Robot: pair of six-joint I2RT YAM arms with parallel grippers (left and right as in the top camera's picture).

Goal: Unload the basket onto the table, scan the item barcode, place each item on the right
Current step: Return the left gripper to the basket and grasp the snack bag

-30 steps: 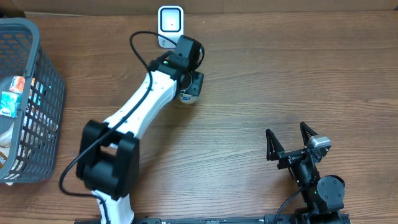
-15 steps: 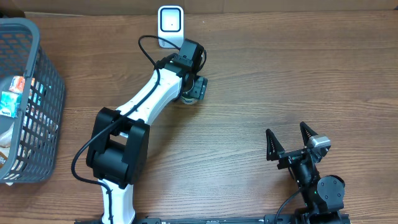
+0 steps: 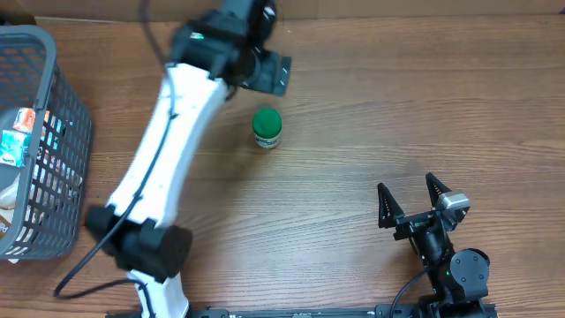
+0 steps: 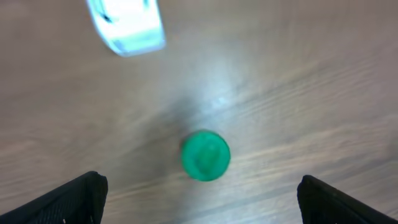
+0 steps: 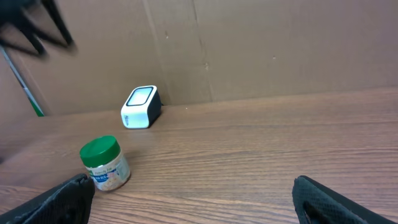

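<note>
The item, a small jar with a green lid (image 3: 267, 128), stands upright on the wooden table, free of both grippers. In the left wrist view the jar (image 4: 205, 155) sits below and between the wide-apart fingers of my left gripper (image 4: 202, 202), which is open and empty above it. My left gripper (image 3: 265, 71) is raised near the back edge and hides the scanner in the overhead view. The white scanner (image 4: 124, 25) shows beyond the jar. My right gripper (image 3: 407, 189) rests open and empty at the front right. Its camera sees the jar (image 5: 104, 163) and the scanner (image 5: 140, 106).
A grey plastic basket (image 3: 66, 115) holding packaged goods stands at the left edge. A cardboard wall (image 5: 249, 43) closes off the back of the table. The left arm (image 3: 168, 132) stretches diagonally from the front left to the back.
My left gripper has opened, let go of the jar and risen toward the back wall. The jar now stands alone on the table. The right arm has not moved.
</note>
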